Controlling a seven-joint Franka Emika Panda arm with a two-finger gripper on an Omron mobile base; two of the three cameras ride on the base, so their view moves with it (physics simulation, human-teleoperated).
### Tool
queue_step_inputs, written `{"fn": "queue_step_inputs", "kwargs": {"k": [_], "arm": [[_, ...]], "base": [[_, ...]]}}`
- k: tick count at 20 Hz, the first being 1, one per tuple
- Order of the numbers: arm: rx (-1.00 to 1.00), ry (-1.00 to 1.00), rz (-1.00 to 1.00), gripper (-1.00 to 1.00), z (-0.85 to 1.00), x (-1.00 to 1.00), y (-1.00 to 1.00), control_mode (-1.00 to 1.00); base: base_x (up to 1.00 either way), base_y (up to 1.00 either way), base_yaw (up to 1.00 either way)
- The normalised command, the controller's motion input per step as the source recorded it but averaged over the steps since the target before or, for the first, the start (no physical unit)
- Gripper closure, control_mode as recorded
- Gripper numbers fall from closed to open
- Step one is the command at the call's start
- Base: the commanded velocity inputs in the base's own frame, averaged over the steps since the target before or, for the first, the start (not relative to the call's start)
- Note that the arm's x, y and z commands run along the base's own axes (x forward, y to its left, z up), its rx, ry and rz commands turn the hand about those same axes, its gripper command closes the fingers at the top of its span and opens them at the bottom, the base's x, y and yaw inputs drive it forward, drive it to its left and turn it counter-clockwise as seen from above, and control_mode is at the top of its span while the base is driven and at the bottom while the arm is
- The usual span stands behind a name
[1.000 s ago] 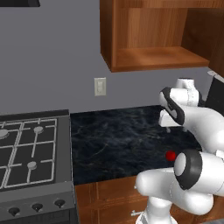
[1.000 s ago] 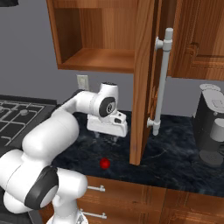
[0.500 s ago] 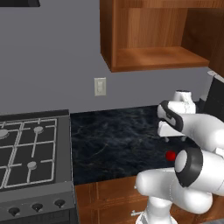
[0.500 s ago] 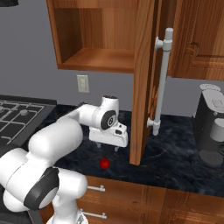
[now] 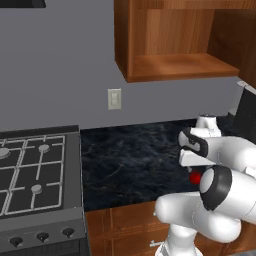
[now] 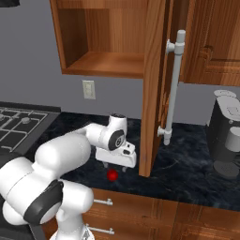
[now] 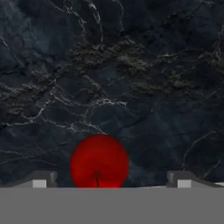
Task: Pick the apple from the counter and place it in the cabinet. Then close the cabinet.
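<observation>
I'm looking straight down on the black veined counter (image 7: 131, 65), the red apple (image 7: 99, 161) sitting low in the frame, left of centre, between my two fingertips (image 7: 41, 179), which stand wide apart.

Tool (image 6: 114, 166) dropped lower toward apple (image 6: 112, 175), now just above it, fingers spread.

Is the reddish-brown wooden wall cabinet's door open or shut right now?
Open. The reddish-brown wooden wall cabinet shows its bare shelf, and its panelled door with the silver bar handle stands swung out edge-on over the black marble counter.
</observation>
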Motion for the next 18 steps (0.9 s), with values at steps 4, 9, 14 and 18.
{"fn": "queue_step_inputs", "kwargs": {"k": [4,9,14,18], "arm": [[0.0,0.0,0.0,-1.0,-0.39,-0.29,0.03,-1.0],[0.0,0.0,0.0,-1.0,-0.37,-0.33,0.11,-1.0],[0.0,0.0,0.0,-1.0,-0.34,-0.04,0.07,-1.0],[0.0,0.0,-0.01,-1.0,-0.25,0.4,0.0,-1.0]], "base": [[0.0,0.0,0.0],[0.0,0.0,0.0],[0.0,0.0,0.0],[0.0,0.0,0.0]]}}
